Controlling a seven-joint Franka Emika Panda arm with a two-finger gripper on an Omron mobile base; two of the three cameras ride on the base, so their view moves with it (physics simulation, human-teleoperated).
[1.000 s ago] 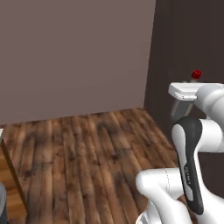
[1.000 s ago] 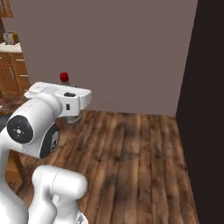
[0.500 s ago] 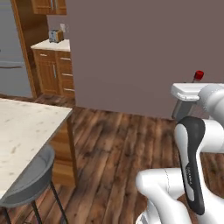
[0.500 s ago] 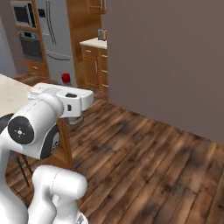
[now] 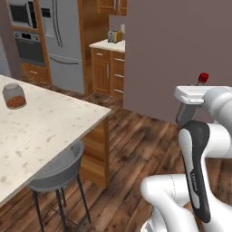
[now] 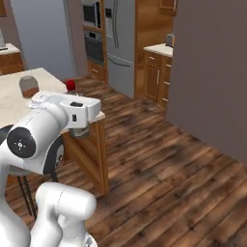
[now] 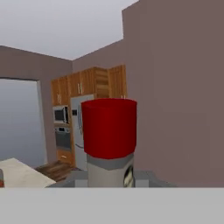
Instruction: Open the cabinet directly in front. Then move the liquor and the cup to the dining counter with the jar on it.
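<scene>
Gripping the liquor (image 7: 109,144) high on its body, the tool (image 7: 109,181) carries it upright, long axis vertical and red cap on top, beside the arm's wrist. Over the last second both base views have swung from bare wall and floor to the kitchen, so the base has turned. That brings the dining desk (image 5: 41,136) and the jar (image 5: 13,95) into view, close ahead-left; delivery looks near.

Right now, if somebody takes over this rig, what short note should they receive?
Gripper: shut on the liquor, whose red cap shows above the hand in both base views.
Dining counter lies ahead to the left, with the jar on it.
Done: the bottle is picked up and carried.
Left: set the bottle on that counter, then bring the cup.
</scene>
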